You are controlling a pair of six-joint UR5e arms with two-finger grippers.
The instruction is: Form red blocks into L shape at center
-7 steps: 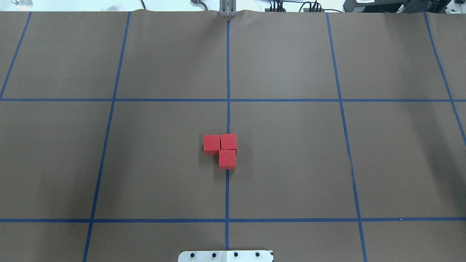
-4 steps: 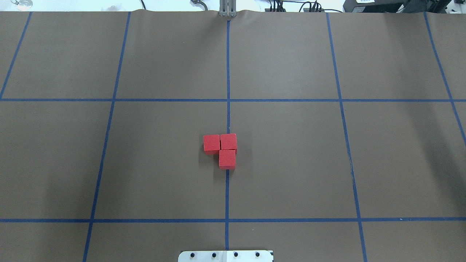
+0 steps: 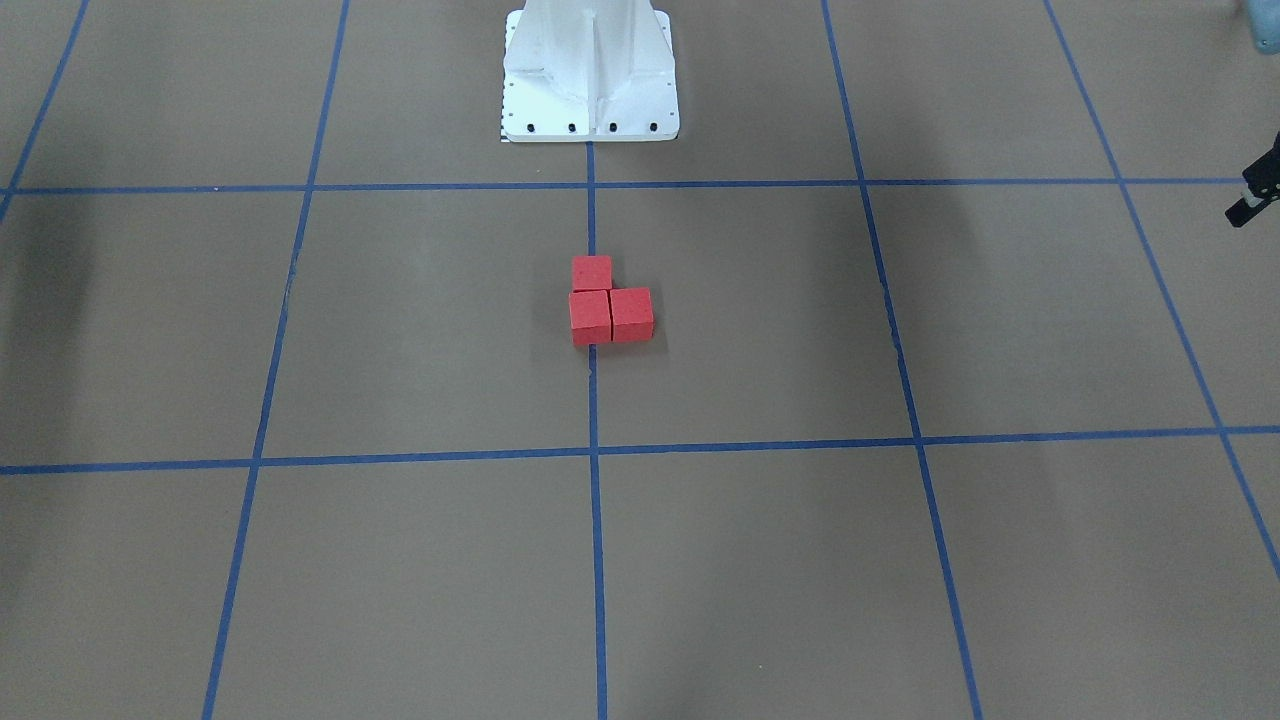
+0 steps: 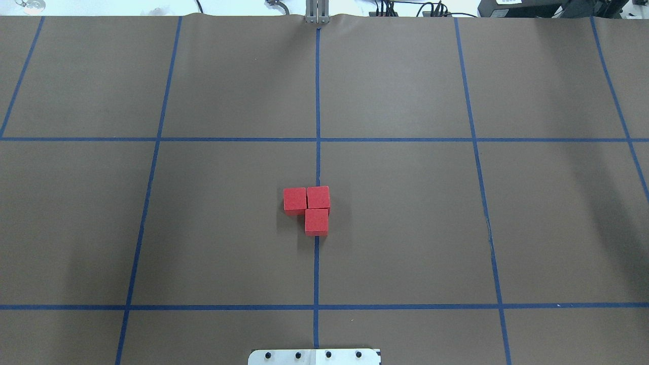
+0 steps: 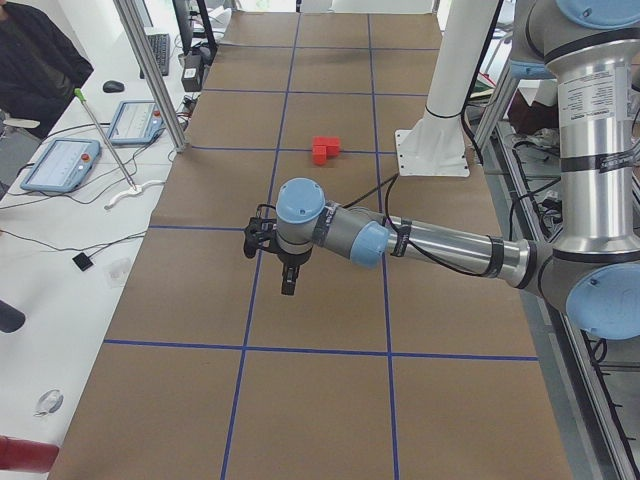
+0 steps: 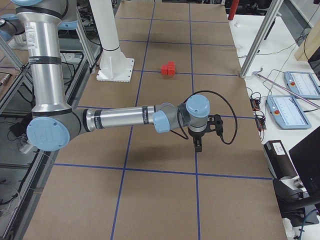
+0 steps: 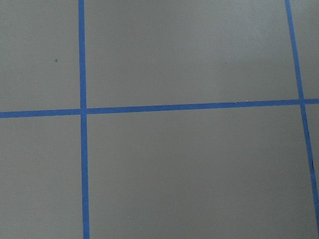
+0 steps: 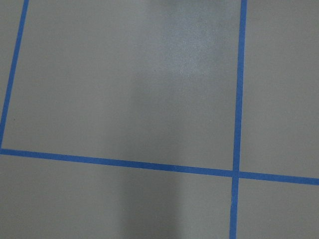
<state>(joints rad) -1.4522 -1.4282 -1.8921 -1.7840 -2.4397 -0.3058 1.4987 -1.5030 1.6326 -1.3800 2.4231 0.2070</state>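
Three red blocks lie touching in an L on the brown floor at the center, over the vertical blue tape line. In the overhead view one block is left of the corner block, and the third is on the near side of it. They also show in the front view and both side views. My left gripper hangs far out to the left, away from the blocks. My right gripper hangs far out to the right. I cannot tell whether either is open or shut.
The white metal base stands at the robot's edge of the table. Teach pendants and aluminium posts line the operators' side. A person sits at the far left corner.
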